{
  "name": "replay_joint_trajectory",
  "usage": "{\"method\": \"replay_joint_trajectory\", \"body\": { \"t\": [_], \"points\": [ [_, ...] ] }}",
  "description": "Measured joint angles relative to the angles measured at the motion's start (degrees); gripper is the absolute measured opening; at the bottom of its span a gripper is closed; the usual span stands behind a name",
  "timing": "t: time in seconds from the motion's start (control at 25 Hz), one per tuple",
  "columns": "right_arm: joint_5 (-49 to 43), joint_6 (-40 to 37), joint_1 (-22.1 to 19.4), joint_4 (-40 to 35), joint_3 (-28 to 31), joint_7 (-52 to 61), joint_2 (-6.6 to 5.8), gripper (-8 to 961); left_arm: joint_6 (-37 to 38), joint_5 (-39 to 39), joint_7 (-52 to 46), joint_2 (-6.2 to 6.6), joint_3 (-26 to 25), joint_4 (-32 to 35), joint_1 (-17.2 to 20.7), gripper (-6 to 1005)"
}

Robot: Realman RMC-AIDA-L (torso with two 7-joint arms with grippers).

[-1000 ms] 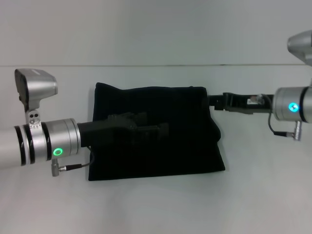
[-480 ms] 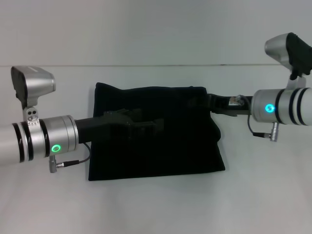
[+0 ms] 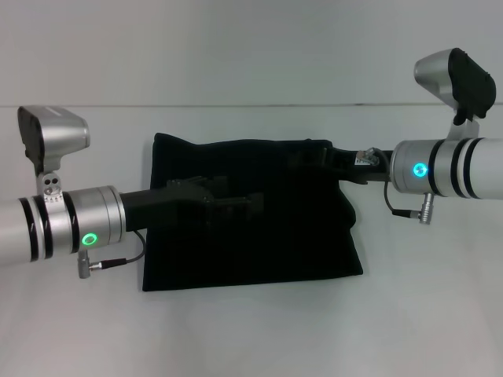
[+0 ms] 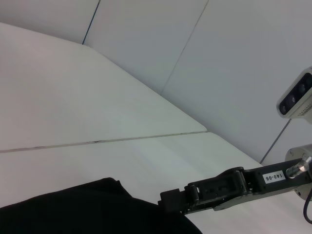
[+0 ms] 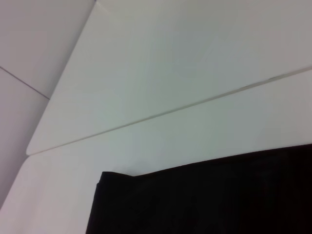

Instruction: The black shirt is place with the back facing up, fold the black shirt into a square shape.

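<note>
Black shirt [image 3: 251, 212] lies folded into a rough rectangle mid-table [image 3: 251, 330], left gripper [image 3: 236, 206] stretched horizontally over its center, right gripper [image 3: 310, 159] reaching in level at the far right corner, finger state unreadable on both.

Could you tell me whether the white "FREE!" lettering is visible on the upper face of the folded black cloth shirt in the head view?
No; the soft black shirt shows only plain matte black cloth.

Black shirt [image 3: 259, 228] lies folded at worktop [image 3: 251, 330] centre; left end effector [image 3: 236, 203] over its middle, right end effector [image 3: 314, 159] over its far right corner
</note>
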Motion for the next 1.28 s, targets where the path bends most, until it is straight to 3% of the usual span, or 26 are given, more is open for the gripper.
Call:
{"method": "replay_joint_trajectory", "body": {
  "t": [1.28],
  "points": [
    [0.87, -3.22, -0.41, 1.30, -0.11, -0.20, -0.14, 583, 0.22, 0.22, 0.51, -0.11, 0.08, -0.26, 0.11, 950]
  ]
}}
